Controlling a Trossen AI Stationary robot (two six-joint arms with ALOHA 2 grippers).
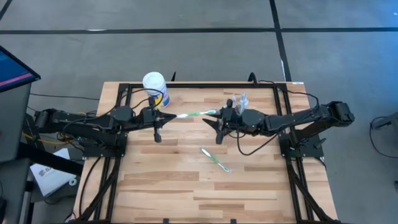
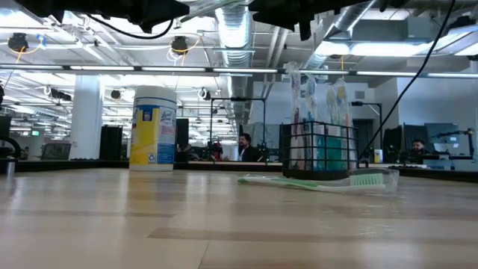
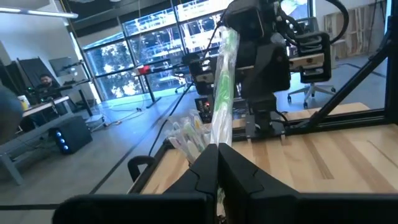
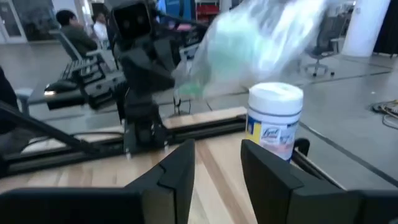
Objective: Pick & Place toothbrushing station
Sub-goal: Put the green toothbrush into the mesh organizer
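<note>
Left gripper (image 1: pixel 163 117) is clenching the tail end of a green-and-white toothbrush (image 1: pixel 193 114), holding it level above the table (image 1: pixel 161 186), so you're carrying that one in the air. Your right gripper (image 1: pixel 211 127) is sitting just past the brush's far tip, fingers (image 4: pixel 177 171) spread with nothing showing between them. Back edge: a white-lidded jar (image 1: pixel 154 83) is standing behind the left arm. The black mesh holder (image 1: pixel 236 102) is standing just behind the right gripper with brushes sticking up. A second toothbrush (image 1: pixel 214 158) is lying flat mid-table.
</note>
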